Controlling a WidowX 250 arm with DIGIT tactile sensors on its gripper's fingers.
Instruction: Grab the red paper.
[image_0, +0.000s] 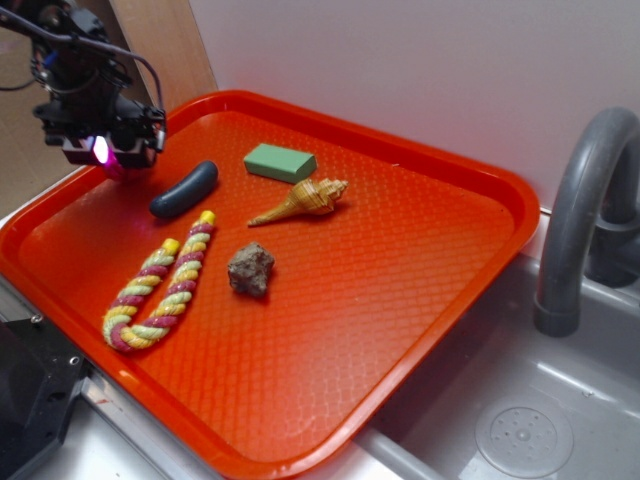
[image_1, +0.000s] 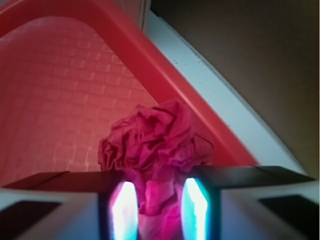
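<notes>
Crimson target: the red paper — a crumpled, ruffled ball; wrist view shows it sitting between the end effector fingers, lower part in the gap, upper ruffles bulging out beyond the tips.
End effector state: fingers closing in on the paper from both sides — not yet pinching it. Paper lies in the gap.
End effector place: exterior view puts the end effector over the far-left corner of the tray, close to the rim; only a sliver of the red paper shows under the lit finger pads.
Key relation: paper lies straight ahead of the tips and centred between them — no side offset to correct. Roughly round, so no long axis to align to.
Contact with tray: cannot tell whether the ball is touching the tray floor or lifted off it.
Neighbours: dark blue capsule just beside the end effector, toward the tray middle; green block, seashell, grey rock and twisted rope well apart.
Judgement: grasp not made yet — next is to finish closing on the paper, then a straight lift. Soft paper could compress and slip; tray rim is close on the outer side.
</notes>
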